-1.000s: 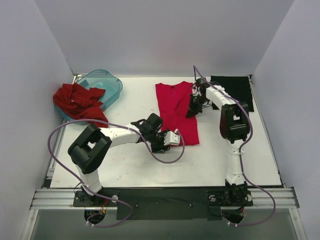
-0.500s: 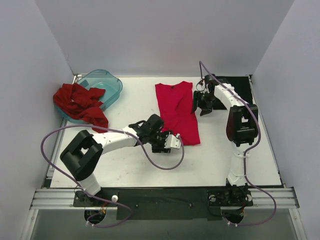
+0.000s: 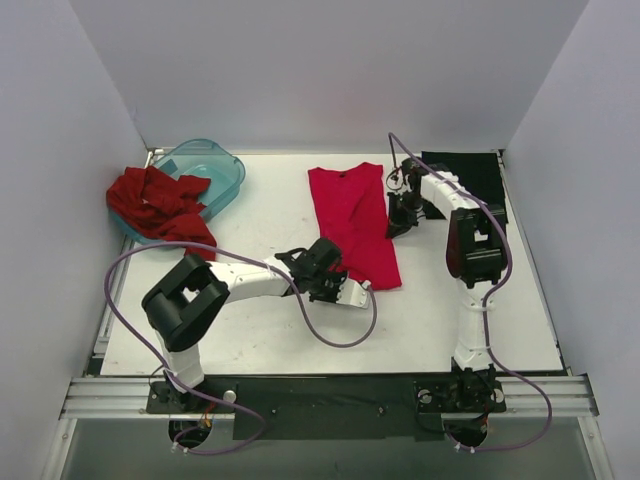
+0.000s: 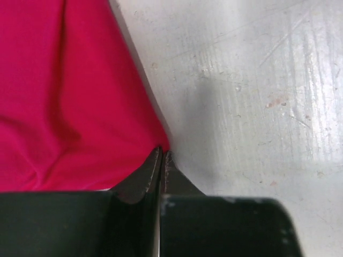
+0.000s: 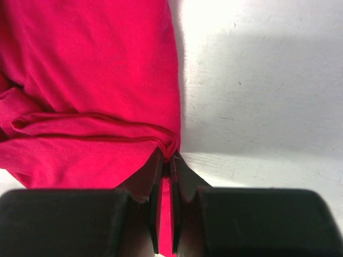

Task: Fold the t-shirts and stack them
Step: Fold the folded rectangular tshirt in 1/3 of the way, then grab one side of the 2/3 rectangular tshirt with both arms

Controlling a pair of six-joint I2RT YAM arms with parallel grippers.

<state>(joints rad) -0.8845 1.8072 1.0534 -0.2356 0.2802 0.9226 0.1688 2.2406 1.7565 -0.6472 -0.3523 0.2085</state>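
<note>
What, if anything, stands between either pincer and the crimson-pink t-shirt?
Nothing visible does. The left pincer is shut on a corner at the near edge of the crimson-pink t-shirt. The right pincer is shut on a fold at its right edge, with red cloth showing between the fingers.

Plain crimson-pink t-shirt [image 3: 352, 222] glowing bright against a scuffed white table [image 3: 420, 320], brick-red t-shirt [image 3: 155, 203] showing darker, black t-shirt [image 3: 475, 172] reading solid black, tub [image 3: 215, 165] shining translucent teal, purple cables [image 3: 338, 344] trailing from white-and-black arms [image 3: 250, 280].
</note>
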